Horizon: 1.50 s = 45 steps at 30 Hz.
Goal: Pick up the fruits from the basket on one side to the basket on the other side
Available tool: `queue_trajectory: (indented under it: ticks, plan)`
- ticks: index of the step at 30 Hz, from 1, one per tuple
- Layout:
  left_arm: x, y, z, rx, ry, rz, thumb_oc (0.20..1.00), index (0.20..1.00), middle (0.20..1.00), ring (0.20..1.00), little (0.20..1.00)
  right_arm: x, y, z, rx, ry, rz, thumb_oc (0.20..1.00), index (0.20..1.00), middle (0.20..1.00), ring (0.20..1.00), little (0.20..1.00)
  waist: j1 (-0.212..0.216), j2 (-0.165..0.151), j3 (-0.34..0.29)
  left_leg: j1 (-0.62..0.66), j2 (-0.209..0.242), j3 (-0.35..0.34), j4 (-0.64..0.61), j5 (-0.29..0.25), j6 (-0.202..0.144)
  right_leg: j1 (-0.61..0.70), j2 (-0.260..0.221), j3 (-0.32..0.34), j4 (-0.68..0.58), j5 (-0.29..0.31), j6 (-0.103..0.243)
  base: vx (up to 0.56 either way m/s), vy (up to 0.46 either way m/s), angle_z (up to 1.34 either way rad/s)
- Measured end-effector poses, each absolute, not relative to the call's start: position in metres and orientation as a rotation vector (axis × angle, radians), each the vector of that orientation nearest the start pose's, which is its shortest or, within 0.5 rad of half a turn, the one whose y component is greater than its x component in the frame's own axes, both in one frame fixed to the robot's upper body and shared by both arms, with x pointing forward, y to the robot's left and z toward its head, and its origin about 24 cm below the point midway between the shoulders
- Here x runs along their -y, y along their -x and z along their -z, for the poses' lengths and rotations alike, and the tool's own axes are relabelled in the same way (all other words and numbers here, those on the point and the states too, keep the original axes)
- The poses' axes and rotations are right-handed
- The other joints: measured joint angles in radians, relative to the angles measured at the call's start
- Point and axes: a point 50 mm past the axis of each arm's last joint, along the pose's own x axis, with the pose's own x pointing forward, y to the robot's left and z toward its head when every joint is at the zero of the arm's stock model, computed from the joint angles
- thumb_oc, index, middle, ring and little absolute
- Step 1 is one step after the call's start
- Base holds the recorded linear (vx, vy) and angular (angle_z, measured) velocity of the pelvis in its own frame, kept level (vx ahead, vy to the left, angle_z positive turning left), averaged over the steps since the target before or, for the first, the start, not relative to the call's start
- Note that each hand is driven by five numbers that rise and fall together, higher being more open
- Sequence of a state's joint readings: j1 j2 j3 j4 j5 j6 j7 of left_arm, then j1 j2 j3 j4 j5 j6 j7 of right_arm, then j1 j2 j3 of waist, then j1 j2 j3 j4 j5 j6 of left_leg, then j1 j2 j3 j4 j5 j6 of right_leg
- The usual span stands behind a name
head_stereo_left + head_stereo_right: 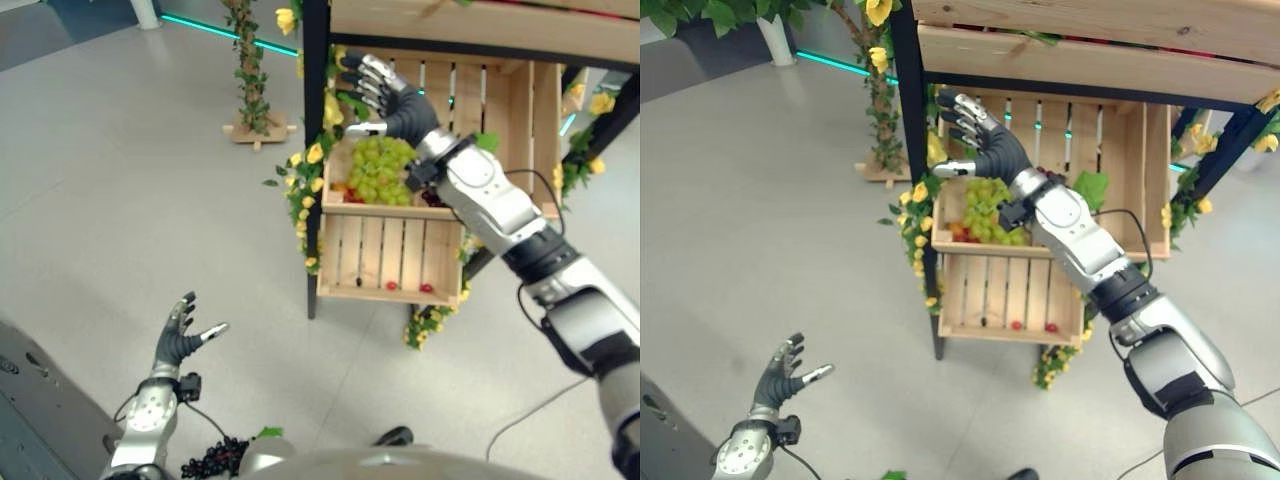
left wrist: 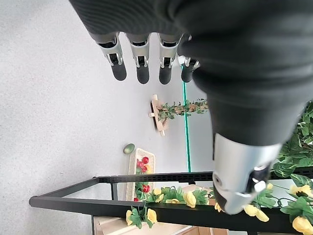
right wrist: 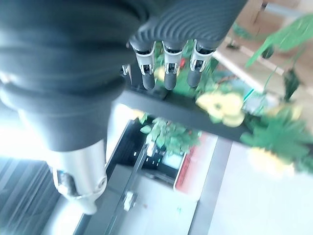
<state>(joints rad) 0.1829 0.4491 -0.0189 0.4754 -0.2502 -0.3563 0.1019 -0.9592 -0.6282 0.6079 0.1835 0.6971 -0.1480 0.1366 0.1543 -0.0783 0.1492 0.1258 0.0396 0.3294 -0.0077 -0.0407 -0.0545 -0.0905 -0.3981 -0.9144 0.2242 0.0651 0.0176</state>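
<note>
Right hand [image 1: 390, 95] spread, fingers straight and empty, poised just above the green grapes [image 1: 380, 168] heaped in the upper wooden crate [image 1: 545, 140], with left hand [image 1: 180, 335] open and idle over the floor: nothing lifted yet, apparently every fruit still to carry across

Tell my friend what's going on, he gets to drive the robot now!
Right hand: open, fingers spread, raised above the grapes, holding nothing.
Left hand: open and empty, low over the floor.
Grapes lie in the upper crate with some small red fruit beside them. Two more red fruits sit at the lower crate.
Done: nothing picked up yet, judging from both empty hands.
Left: probably lower the right hand, take the grapes, and carry them to the other basket.
</note>
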Motion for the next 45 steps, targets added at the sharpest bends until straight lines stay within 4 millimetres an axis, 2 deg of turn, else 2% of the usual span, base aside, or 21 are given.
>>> queue_trajectory:
  ticks: [11,17,25,28,29,30,32,35,39,40,41,42,43,44,45]
  plan:
    - [-0.283,-0.177,0.036,-0.265,-0.237,-0.250,1.000,1.000,1.000,1.000,1.000,0.067,-0.313,-0.250,0.564,0.263,-0.954,1.000,1.000,1.000,1.000,1.000,0.000,0.002,0.002,-0.001,-0.003,-0.002,0.000,0.000,0.001,-0.001,-0.009,-0.001,0.014,-0.005,0.007,0.00,0.000,0.00]
    - [-0.288,-0.176,0.033,-0.255,-0.250,-0.275,1.000,1.000,1.000,1.000,1.000,0.070,-0.301,-0.245,0.557,0.260,-1.013,1.000,1.000,1.000,1.000,1.000,0.000,0.000,0.003,-0.003,-0.003,-0.004,-0.001,0.000,0.001,-0.001,-0.009,-0.002,0.016,-0.005,0.007,0.00,0.000,0.00]
    - [-0.288,-0.173,0.034,-0.259,-0.264,-0.276,1.000,1.000,1.000,1.000,1.000,0.079,-0.273,-0.212,0.471,0.216,-1.132,1.000,1.000,1.000,1.000,1.000,0.000,-0.009,0.023,-0.015,-0.003,-0.015,0.003,0.001,0.001,-0.004,-0.010,-0.003,0.020,-0.005,0.007,0.00,0.008,0.03]
    - [-0.288,-0.173,0.034,-0.257,-0.265,-0.280,1.000,1.000,1.000,1.000,1.000,0.081,-0.270,-0.197,0.424,0.177,-1.138,1.000,1.000,1.000,1.000,1.000,0.002,-0.009,0.029,-0.019,-0.003,-0.029,0.003,0.001,0.001,0.000,-0.011,-0.002,0.022,-0.005,0.007,-0.01,0.028,0.13]
    - [-0.288,-0.172,0.033,-0.254,-0.266,-0.281,1.000,1.000,1.000,1.000,1.000,0.082,-0.270,-0.183,0.390,0.116,-1.117,1.000,1.000,1.000,1.000,1.000,0.004,-0.015,0.033,-0.027,-0.002,-0.037,0.005,0.001,0.001,0.003,-0.012,-0.002,0.024,-0.005,0.007,0.01,0.030,0.14]
    - [-0.288,-0.172,0.033,-0.254,-0.266,-0.281,1.000,1.000,1.000,1.000,1.000,0.082,-0.270,-0.183,0.390,0.116,-1.117,1.000,1.000,1.000,1.000,1.000,0.004,-0.015,0.033,-0.027,-0.002,-0.037,0.005,0.001,0.001,0.003,-0.012,-0.002,0.024,-0.005,0.007,0.02,0.069,0.22]
    - [-0.289,-0.173,0.032,-0.248,-0.280,-0.278,1.000,1.000,1.000,1.000,1.000,0.084,-0.270,-0.167,0.333,0.121,-1.101,1.000,1.000,1.000,1.000,1.000,0.005,-0.018,0.052,-0.037,-0.008,-0.057,0.013,0.001,0.003,0.005,-0.021,-0.002,0.030,-0.004,0.006,0.02,0.083,0.25]
    - [-0.293,-0.174,0.029,-0.235,-0.301,-0.293,1.000,1.000,1.000,1.000,1.000,0.087,-0.272,-0.157,0.316,0.182,-1.071,1.000,1.000,1.000,1.000,1.000,0.005,-0.018,0.062,-0.032,-0.009,-0.062,0.016,0.000,0.007,0.017,-0.027,-0.001,0.037,-0.004,0.006,0.01,0.051,0.17]
    - [-0.299,-0.175,0.026,-0.224,-0.313,-0.320,1.000,1.000,1.000,1.000,1.000,0.093,-0.273,-0.123,0.208,0.219,-1.030,1.000,1.000,1.000,1.000,1.000,0.015,-0.018,0.064,-0.033,-0.010,-0.068,0.017,0.000,0.008,0.025,-0.030,-0.001,0.038,-0.005,0.008,0.00,0.035,0.10]
    - [-0.300,-0.175,0.028,-0.230,-0.314,-0.326,1.000,1.000,1.000,1.000,1.000,0.096,-0.277,-0.105,0.158,0.168,-0.970,1.000,1.000,1.000,1.000,1.000,0.018,-0.019,0.063,-0.029,-0.009,-0.071,0.017,0.000,0.008,0.034,-0.030,-0.001,0.038,-0.008,0.012,-0.01,0.048,0.08]
    - [-0.301,-0.174,0.030,-0.245,-0.316,-0.329,1.000,1.000,1.000,1.000,1.000,0.104,-0.278,-0.078,0.060,0.189,-0.919,1.000,1.000,1.000,1.000,1.000,0.019,-0.018,0.064,-0.029,-0.010,-0.069,0.017,0.000,0.008,0.034,-0.031,-0.001,0.038,-0.009,0.013,-0.01,0.063,0.08]
    - [-0.302,-0.173,0.035,-0.268,-0.317,-0.336,1.000,1.000,1.000,1.000,1.000,0.116,-0.277,-0.042,-0.064,0.227,-0.853,1.000,1.000,1.000,1.000,1.000,0.018,-0.017,0.064,-0.029,-0.011,-0.069,0.017,0.000,0.008,0.035,-0.033,-0.001,0.039,-0.009,0.013,-0.01,0.059,0.02]
    - [-0.304,-0.171,0.039,-0.291,-0.317,-0.344,1.000,1.000,1.000,1.000,1.000,0.120,-0.278,-0.023,-0.142,0.247,-0.809,1.000,1.000,1.000,1.000,1.000,0.023,-0.017,0.064,-0.023,-0.011,-0.072,0.017,0.000,0.008,0.040,-0.034,-0.002,0.040,-0.009,0.013,-0.02,0.039,-0.04]
    - [-0.307,-0.168,0.046,-0.331,-0.319,-0.356,1.000,1.000,1.000,1.000,1.000,0.134,-0.268,0.016,-0.305,0.334,-0.756,1.000,1.000,1.000,1.000,1.000,0.021,-0.015,0.066,-0.019,-0.012,-0.068,0.015,-0.001,0.010,0.040,-0.036,-0.001,0.041,-0.010,0.014,-0.01,0.030,-0.05]
    - [-0.309,-0.165,0.049,-0.352,-0.320,-0.362,1.000,1.000,1.000,1.000,1.000,0.141,-0.256,0.039,-0.400,0.366,-0.731,1.000,1.000,1.000,1.000,1.000,0.013,-0.005,0.073,-0.018,-0.012,-0.064,0.016,-0.001,0.010,0.039,-0.037,0.000,0.041,-0.010,0.015,-0.01,0.029,-0.04]
